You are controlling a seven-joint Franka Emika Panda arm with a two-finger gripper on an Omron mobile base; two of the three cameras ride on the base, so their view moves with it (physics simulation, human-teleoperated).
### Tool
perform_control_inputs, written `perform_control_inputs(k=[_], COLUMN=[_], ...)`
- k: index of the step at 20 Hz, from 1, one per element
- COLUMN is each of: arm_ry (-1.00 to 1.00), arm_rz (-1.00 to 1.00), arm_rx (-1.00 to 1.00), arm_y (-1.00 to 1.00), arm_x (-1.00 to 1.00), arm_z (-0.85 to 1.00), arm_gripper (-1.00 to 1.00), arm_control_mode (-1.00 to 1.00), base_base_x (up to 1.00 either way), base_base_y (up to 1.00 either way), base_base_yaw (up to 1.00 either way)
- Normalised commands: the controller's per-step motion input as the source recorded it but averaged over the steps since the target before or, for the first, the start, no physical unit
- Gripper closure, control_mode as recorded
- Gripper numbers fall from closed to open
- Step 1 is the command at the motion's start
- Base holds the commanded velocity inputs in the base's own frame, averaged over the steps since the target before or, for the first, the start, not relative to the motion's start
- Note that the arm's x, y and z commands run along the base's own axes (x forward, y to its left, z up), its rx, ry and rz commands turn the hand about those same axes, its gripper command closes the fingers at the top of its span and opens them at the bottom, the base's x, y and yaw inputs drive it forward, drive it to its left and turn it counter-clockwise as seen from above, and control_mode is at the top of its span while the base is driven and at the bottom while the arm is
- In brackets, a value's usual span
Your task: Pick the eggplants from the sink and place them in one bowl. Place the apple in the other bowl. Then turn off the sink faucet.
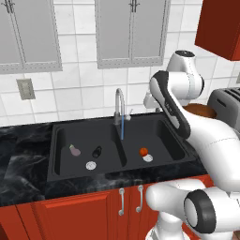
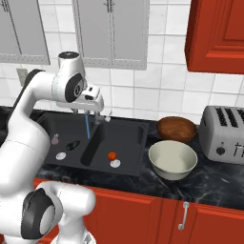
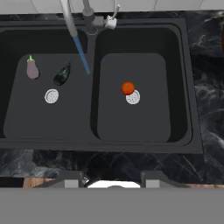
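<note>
- Sink [image 3: 188,87], black, two basins, with the faucet [image 1: 120,105] pouring a blue stream toward the divider.
- Pale bowl [image 2: 173,159] on the counter right of the sink, brown bowl [image 2: 177,128] just behind it.
- Gripper [image 2: 96,114] up high over the sink, fingers spread apart, apparently holding nothing.
- Left basin: pale eggplant [image 3: 32,68], dark eggplant [image 3: 62,74] beside it.
- Right basin: apple [image 3: 127,88] touching the drain.

Arm raised and folded, hand pointing down.
Gripper [image 2: 96,116] hangs at eleven o'clock in the right base view, jaws open and empty.
</note>
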Motion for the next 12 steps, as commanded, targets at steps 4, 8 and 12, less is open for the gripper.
perform_control_inputs(k=[4, 8, 12], arm_ry=[0.00, 0.01, 0.02], arm_rz=[0.00, 0.00, 0.00], arm_rx=[0.00, 0.00, 0.00], arm_y=[0.00, 0.00, 0.00], arm_x=[0.00, 0.00, 0.00], arm_z=[-0.13, -0.28, -0.30], arm_gripper=[-1.00, -1.00, -1.00], arm_control_mode=[-1.00, -1.00, -1.00], base_base_x=[0.00, 0.00, 0.00], base_base_y=[0.00, 0.00, 0.00], base_base_yaw=[0.00, 0.00, 0.00])
